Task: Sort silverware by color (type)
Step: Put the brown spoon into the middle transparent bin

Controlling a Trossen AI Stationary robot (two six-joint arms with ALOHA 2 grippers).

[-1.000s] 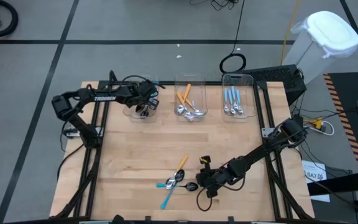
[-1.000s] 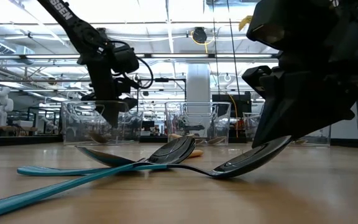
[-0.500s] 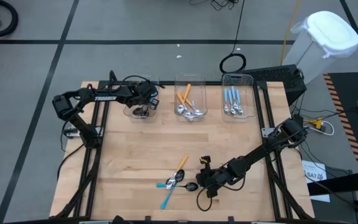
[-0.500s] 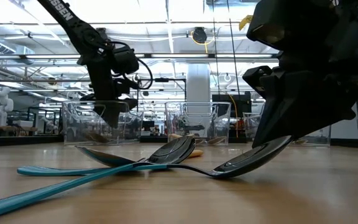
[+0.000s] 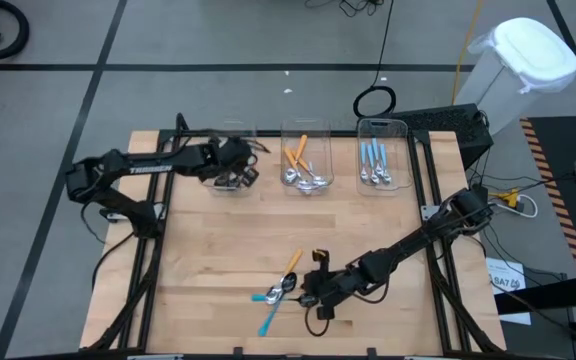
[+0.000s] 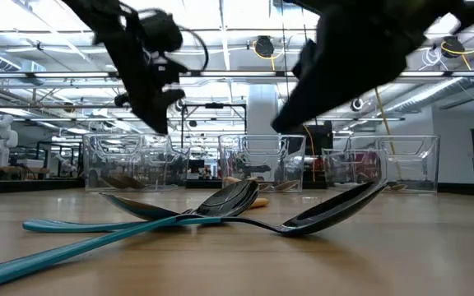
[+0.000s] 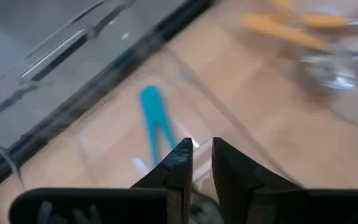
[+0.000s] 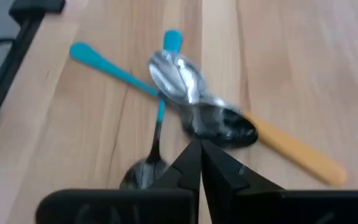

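I have the right tool [image 5: 313,291] down at the near part of the surface [image 5: 228,240], its fingers pressed together with nothing between them, hovering just above the loose heap of spoons [image 5: 286,288]. In the right wrist view the closed fingertips [image 8: 199,163] point straight at that heap: two teal-handled spoons [image 8: 114,65] crossing each other, an orange-handled spoon [image 8: 294,151] with its shiny bowl lying under another bowl, all touching in one tangle. From the low view the black-bowled spoon [image 6: 332,210] rests tilted, its bowl lifted off the wood, and the teal handles [image 6: 72,238] run out toward the near edge. There is open wood all round the heap: bare boards to its left, to its right, and a broad bare stretch between it and the bins.

Farther back, three clear bins stand in a row along the far edge. The left tool [image 5: 238,172] hangs over the left bin [image 5: 230,180], fingers slightly parted and gripping nothing; its wrist view looks down past them at a teal handle [image 7: 154,124] lying in the bin. The middle bin [image 5: 306,160] holds orange-handled spoons [image 5: 296,152], and the right bin [image 5: 381,158] holds light-blue-handled spoons [image 5: 373,158]. The bins stand apart from one another, with narrow gaps of wood between them, close to the dark frame rail at the back.
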